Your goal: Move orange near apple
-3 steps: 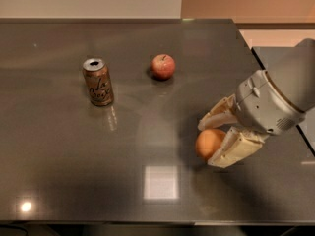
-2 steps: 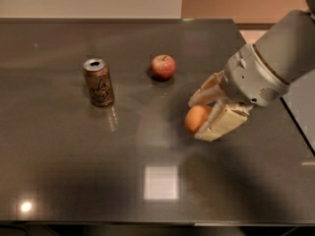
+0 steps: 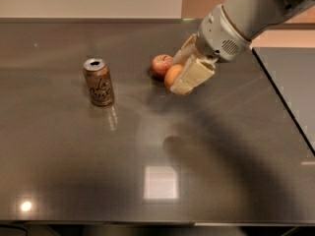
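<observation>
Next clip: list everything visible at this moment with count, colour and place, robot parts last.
orange: one, plain orange, held in the gripper, just right of the apple
apple: one, red with yellowish patches, on the table towards the back; cannot tell whether it touches the orange
can: one, brown with a silver top, upright on the table, left of the apple
table: one, dark glossy grey, fills most of the view
second surface: one, dark, at the right edge
arm: one, grey, reaching in from the upper right
gripper: one, cream fingers, shut on the orange beside the apple
</observation>
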`<state>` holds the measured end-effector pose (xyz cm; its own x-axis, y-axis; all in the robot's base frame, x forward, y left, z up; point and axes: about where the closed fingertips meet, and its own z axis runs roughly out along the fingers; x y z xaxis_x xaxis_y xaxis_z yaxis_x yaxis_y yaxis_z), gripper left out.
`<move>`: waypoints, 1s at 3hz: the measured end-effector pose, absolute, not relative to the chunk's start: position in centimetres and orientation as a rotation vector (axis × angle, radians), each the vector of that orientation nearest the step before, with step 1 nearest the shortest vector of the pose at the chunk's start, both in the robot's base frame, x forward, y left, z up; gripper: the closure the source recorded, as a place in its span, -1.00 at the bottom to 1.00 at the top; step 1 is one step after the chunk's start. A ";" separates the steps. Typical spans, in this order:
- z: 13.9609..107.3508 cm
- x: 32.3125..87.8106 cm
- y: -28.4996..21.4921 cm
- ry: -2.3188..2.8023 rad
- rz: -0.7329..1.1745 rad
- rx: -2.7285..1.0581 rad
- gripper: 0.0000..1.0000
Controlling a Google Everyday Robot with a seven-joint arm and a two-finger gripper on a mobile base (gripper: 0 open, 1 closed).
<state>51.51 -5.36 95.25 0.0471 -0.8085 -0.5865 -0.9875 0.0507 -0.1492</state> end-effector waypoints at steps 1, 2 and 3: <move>94.9 56.3 -5.0 1.826 0.434 -1.726 1.00; 93.9 60.0 -6.2 1.872 0.424 -1.646 1.00; 92.4 62.9 -8.1 1.921 0.417 -1.574 1.00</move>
<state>62.94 -8.13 92.39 -0.1039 -0.7673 -0.6329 -0.9607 0.2421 -0.1358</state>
